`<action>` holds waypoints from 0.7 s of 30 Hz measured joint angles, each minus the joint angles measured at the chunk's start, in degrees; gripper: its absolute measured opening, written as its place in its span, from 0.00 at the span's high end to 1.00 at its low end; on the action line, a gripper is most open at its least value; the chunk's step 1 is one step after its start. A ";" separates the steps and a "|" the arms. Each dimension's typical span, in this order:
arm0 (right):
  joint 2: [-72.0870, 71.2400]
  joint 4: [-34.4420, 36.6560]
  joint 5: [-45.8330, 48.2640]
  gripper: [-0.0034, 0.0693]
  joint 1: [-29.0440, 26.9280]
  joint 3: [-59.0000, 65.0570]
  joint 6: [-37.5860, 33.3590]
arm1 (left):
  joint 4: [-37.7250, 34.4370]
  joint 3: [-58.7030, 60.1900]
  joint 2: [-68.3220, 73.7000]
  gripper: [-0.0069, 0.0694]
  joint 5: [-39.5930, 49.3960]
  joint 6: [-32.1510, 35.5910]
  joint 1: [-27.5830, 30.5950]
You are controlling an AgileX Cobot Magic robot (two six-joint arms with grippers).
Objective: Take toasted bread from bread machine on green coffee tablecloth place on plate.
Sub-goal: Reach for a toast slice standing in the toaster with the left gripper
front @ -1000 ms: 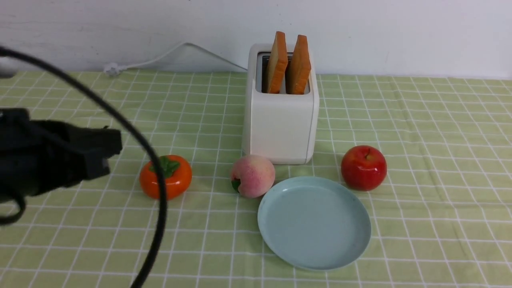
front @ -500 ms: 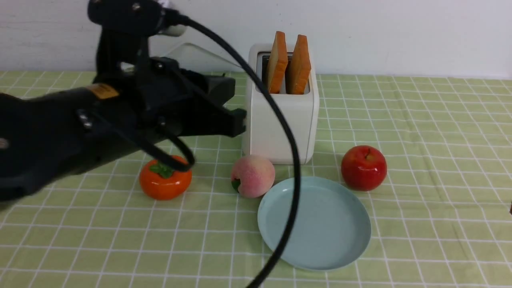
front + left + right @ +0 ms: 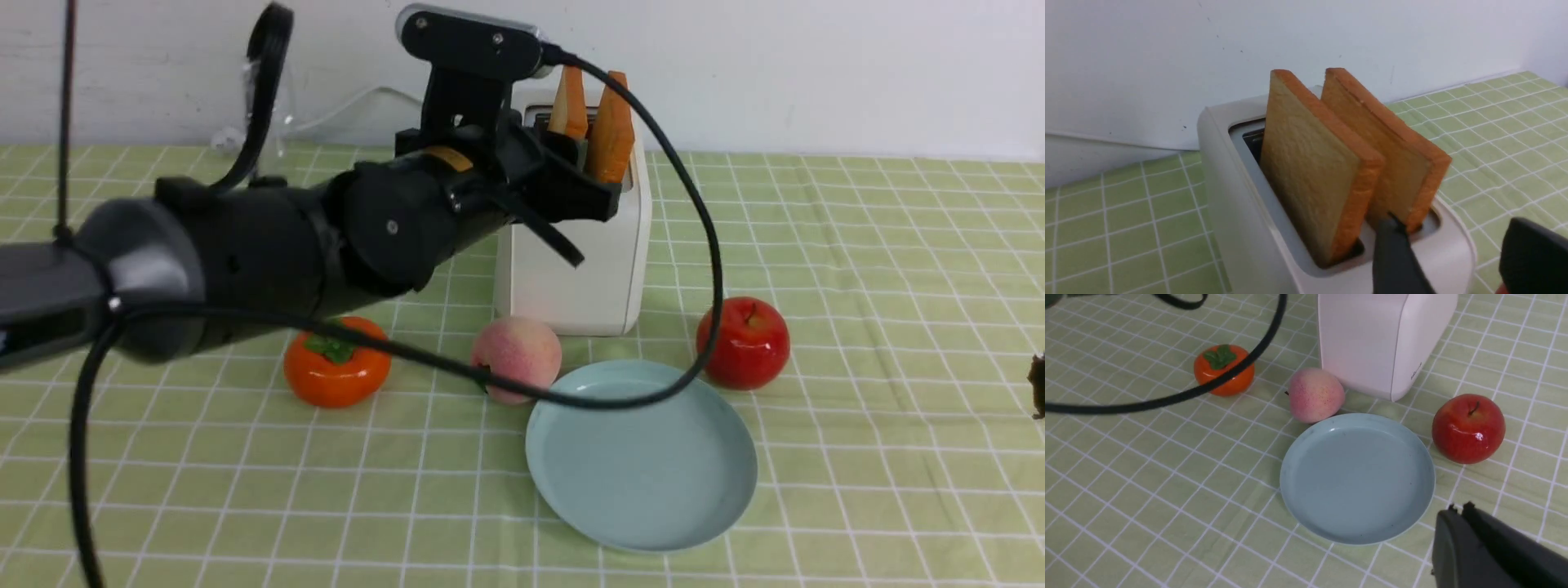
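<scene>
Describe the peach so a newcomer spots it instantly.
Find the tall white toaster. At its front left corner, beside the light blue plate, sits the peach. It alone is pale pink and matte; the apple is glossy red, the persimmon orange.
</scene>
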 joint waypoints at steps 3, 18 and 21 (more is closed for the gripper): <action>0.00 -0.05 -0.05 0.92 0.00 0.00 0.00 | 0.12 -4.03 3.43 0.41 0.99 -1.68 1.85; 0.07 -0.20 -0.88 0.91 0.00 0.00 0.00 | 5.34 -10.61 9.47 0.41 3.02 -7.88 2.74; 0.08 -0.20 -1.78 0.91 0.00 0.00 0.00 | 6.78 -11.58 10.58 0.41 1.42 -8.86 2.74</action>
